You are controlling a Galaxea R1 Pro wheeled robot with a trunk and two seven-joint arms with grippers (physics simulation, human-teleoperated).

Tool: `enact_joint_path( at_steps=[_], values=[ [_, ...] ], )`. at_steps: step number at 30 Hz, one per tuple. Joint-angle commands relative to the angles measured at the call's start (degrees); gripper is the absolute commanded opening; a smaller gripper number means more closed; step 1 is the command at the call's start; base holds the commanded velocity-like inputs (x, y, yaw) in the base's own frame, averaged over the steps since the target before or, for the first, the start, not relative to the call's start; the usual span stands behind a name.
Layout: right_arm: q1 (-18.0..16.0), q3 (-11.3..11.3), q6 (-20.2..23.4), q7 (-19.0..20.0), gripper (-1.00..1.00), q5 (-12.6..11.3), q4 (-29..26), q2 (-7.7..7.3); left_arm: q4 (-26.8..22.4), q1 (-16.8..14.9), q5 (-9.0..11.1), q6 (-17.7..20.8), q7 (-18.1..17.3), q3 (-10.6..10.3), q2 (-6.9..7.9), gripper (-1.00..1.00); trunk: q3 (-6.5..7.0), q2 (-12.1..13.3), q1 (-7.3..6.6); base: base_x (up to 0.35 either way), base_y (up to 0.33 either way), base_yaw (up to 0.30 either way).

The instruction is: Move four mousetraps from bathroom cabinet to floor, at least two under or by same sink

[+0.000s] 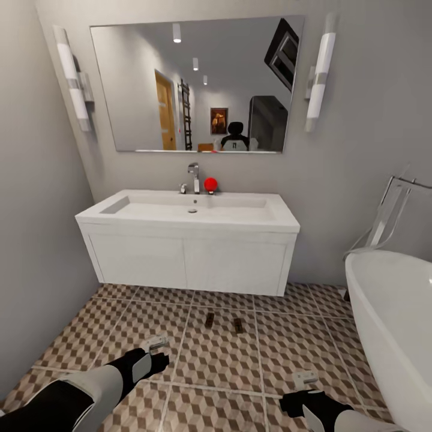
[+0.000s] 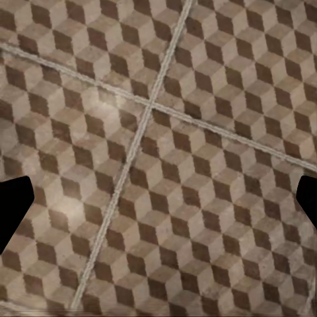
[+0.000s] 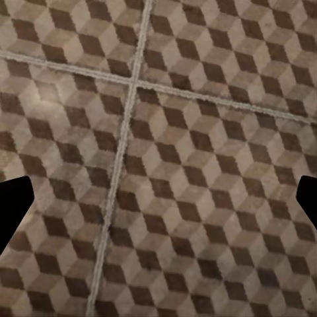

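Two mousetraps [image 1: 209,320] [image 1: 238,326], small and brown, lie side by side on the cube-patterned bathroom floor [image 1: 210,366]. They rest just in front of the white wall-hung bathroom sink [image 1: 189,249]. My left gripper [image 1: 157,345] hangs low over the tiles to the left of and nearer than the traps. My right gripper [image 1: 305,379] hovers to their right, also nearer. In the left wrist view the left gripper [image 2: 158,205] is open over bare tiles. The right gripper [image 3: 158,205] is open the same way, holding nothing. The cabinet is out of view.
A white oval bathtub [image 1: 390,324] with a chrome floor tap [image 1: 387,216] stands close on the right. A grey wall [image 1: 36,240] closes the left side. A red ball [image 1: 210,184] sits by the chrome tap [image 1: 193,177] under the mirror [image 1: 192,84].
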Motion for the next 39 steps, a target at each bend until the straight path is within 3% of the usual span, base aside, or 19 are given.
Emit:
enact_joint_path(
  at_steps=[1,16,39],
  values=[
    [0.0,0.4,0.3,0.0,1.0,0.0,0.0,-0.01,0.1,-0.1,0.5,0.1,0.1,-0.5,-0.03,1.0,0.13,0.4,-0.23,0.0,0.0,0.0],
    [0.2,0.4,0.3,0.0,1.0,0.0,0.0,0.05,0.1,2.6,5.4,0.1,0.2,-0.3,2.31,1.0,2.83,6.4,-3.53,0.0,0.0,0.0],
    [1.7,0.4,0.3,0.0,1.0,-0.1,0.0,0.06,0.1,5.7,5.7,0.9,0.2,-0.3,2.37,1.0,6.95,15.6,-8.58,0.0,0.0,0.0]
  ],
)
